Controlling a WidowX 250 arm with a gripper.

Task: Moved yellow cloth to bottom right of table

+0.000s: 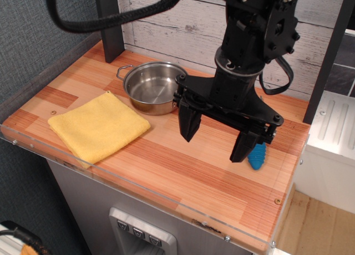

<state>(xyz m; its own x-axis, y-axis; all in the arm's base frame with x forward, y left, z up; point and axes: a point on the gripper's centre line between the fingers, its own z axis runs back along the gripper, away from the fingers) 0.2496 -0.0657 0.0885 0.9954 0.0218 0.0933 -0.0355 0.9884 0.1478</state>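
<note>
The yellow cloth [97, 126] lies flat and folded on the left side of the table [183, 177], close to its front left edge. My gripper [215, 138] hangs open and empty above the middle right of the table, well to the right of the cloth. Its two black fingers [189, 122] point down with a wide gap between them.
A steel pan [152, 87] with a small handle stands just behind the cloth, left of the gripper. A blue object [257, 155] lies partly hidden behind the right finger. A clear acrylic edge [111, 180] runs along the front. A white plank wall is behind.
</note>
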